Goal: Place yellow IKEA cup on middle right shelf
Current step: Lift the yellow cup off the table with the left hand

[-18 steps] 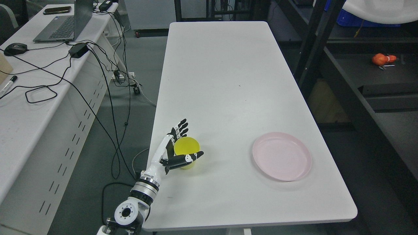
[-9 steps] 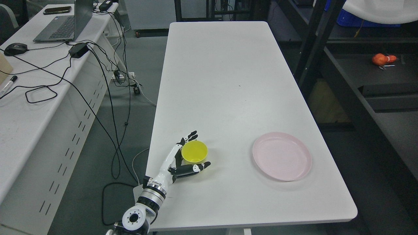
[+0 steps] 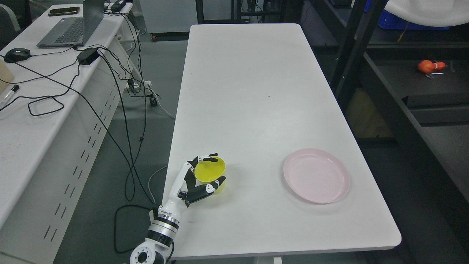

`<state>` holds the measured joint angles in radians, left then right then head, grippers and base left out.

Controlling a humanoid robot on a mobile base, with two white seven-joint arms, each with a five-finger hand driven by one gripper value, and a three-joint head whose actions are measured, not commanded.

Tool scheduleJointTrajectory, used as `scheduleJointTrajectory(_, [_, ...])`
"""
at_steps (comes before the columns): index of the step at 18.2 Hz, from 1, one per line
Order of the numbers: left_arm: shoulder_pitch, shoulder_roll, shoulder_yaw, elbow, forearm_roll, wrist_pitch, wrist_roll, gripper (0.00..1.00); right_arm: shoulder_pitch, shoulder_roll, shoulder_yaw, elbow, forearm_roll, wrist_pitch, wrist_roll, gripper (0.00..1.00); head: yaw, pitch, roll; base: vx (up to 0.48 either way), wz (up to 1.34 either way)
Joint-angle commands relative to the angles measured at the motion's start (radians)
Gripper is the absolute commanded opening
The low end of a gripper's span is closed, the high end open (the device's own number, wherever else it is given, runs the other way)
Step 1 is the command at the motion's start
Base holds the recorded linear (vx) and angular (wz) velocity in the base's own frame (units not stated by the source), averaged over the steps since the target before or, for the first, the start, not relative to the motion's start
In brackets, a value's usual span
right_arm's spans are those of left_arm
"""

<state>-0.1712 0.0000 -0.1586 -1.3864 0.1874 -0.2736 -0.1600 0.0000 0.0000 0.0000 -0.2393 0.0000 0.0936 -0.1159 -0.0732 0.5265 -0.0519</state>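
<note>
The yellow cup stands on the white table near its front left edge, slightly tilted toward me. My left hand comes in from the lower left and is shut on the cup: the fingers curl round its far side and the thumb presses its near side. The dark shelf unit stands to the right of the table. My right arm is out of view.
A pink plate lies on the table at the front right. An orange object lies on the shelf. A side desk at the left carries a laptop, a mouse and cables.
My left hand's fingers have curled from spread to closed round the cup. The cup has shifted slightly left and tilted.
</note>
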Motion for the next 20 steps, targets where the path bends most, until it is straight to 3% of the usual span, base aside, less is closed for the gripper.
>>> scheduleJointTrajectory(1, [0.041, 0.017, 0.044, -0.028, 0.073, -0.039, -0.003, 0.0, 0.014, -0.017, 0.017, 0.0, -0.025, 0.0, -0.001, 0.99, 0.0, 0.0, 0.0, 0.0, 0.0])
scheduleJointTrajectory(10, [0.15, 0.017, 0.041, -0.299, 0.202, -0.042, -0.003, 0.0, 0.014, -0.017, 0.017, 0.0, -0.025, 0.0, -0.001, 0.99, 0.0, 0.0, 0.0, -0.003, 0.0])
scheduleJointTrajectory(20, [0.206, 0.017, 0.053, -0.338, 0.215, -0.065, -0.001, 0.0, 0.014, -0.017, 0.017, 0.0, -0.025, 0.0, -0.001, 0.99, 0.0, 0.0, 0.0, -0.079, 0.0])
